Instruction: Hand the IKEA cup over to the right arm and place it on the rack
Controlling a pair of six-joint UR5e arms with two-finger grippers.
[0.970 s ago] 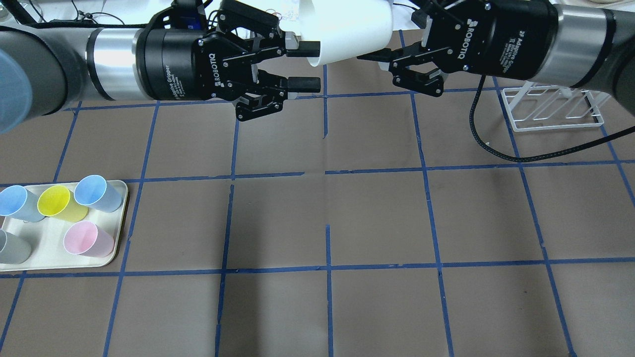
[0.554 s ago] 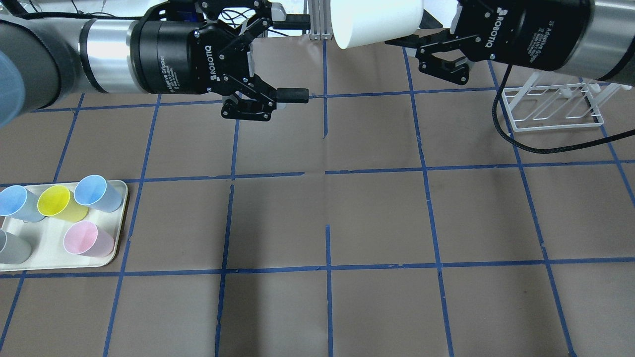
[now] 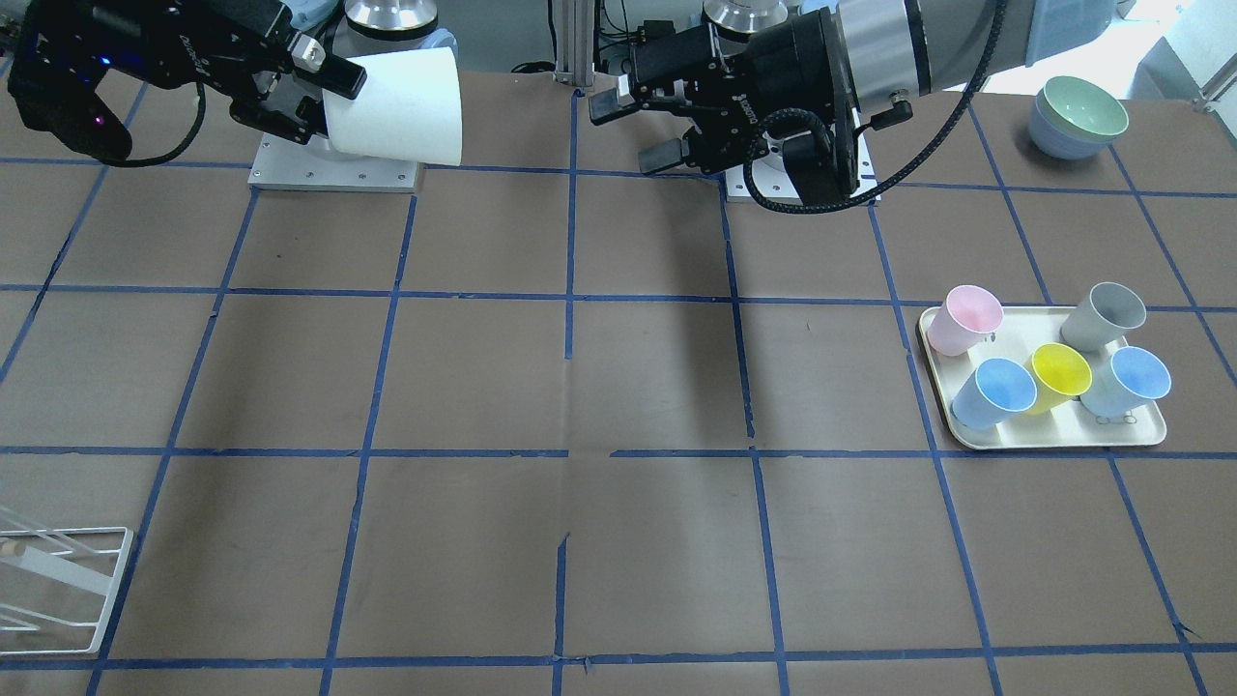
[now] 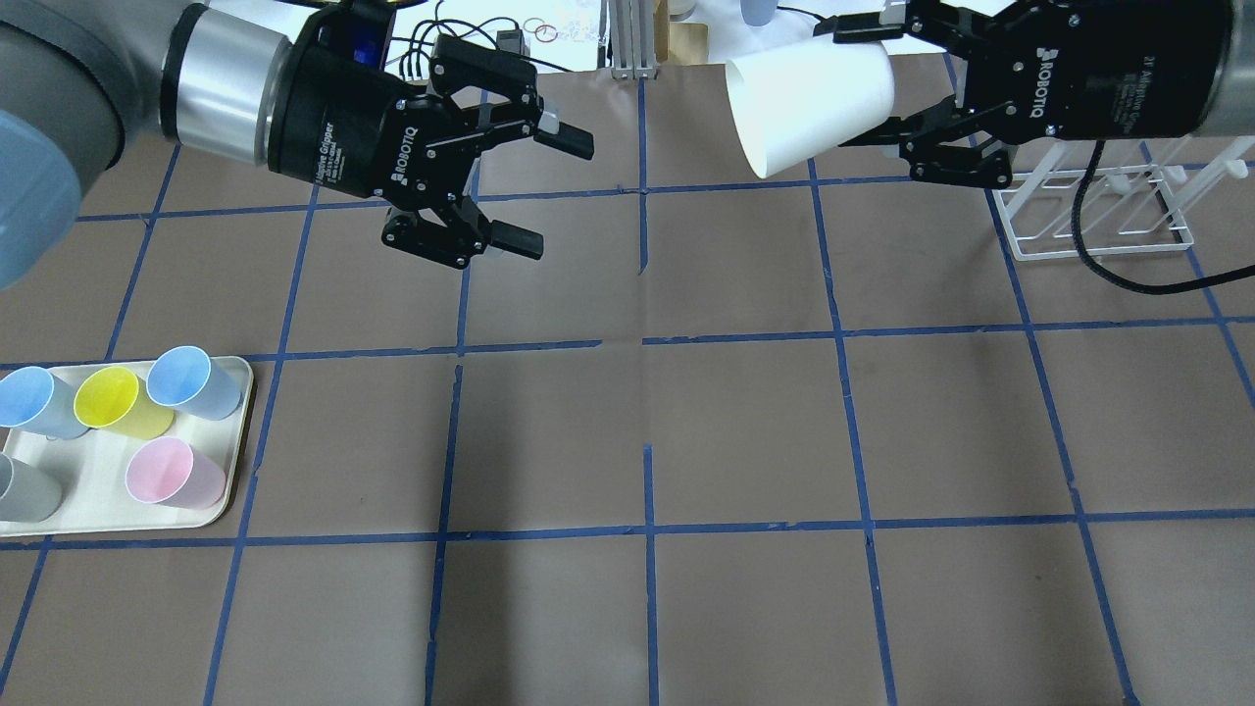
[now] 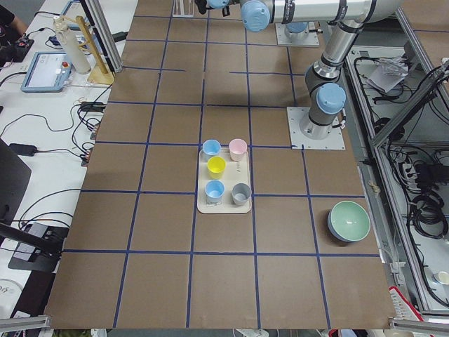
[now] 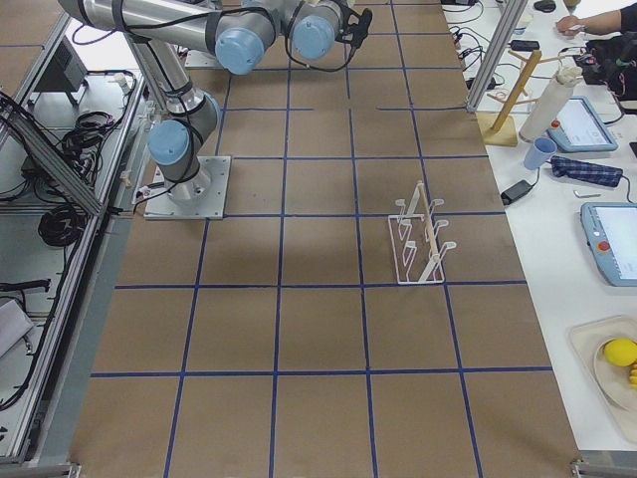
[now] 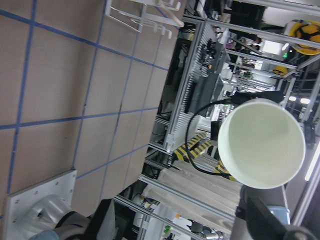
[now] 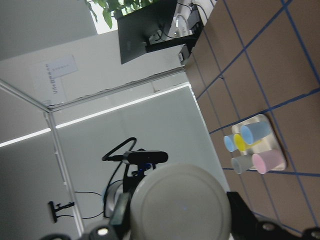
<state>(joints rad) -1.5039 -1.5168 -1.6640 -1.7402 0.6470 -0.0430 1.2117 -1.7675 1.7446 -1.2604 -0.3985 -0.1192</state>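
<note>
The left end effector (image 4: 549,193) has let go and backed off, jaws wide and empty. The right end effector (image 4: 851,88) alone now clamps the IKEA cup (image 4: 809,103), sideways in the air and nearer the rack (image 4: 1088,216), which stands toward the table's far right corner. The handover looks done; placing remains.

Rack (image 3: 58,566) half beyond view edge

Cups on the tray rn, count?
5. Pink cup, grey cup: robot-side row; yellow cup between a blue cup and a second blue cup, outer row. None look hidden.
</note>
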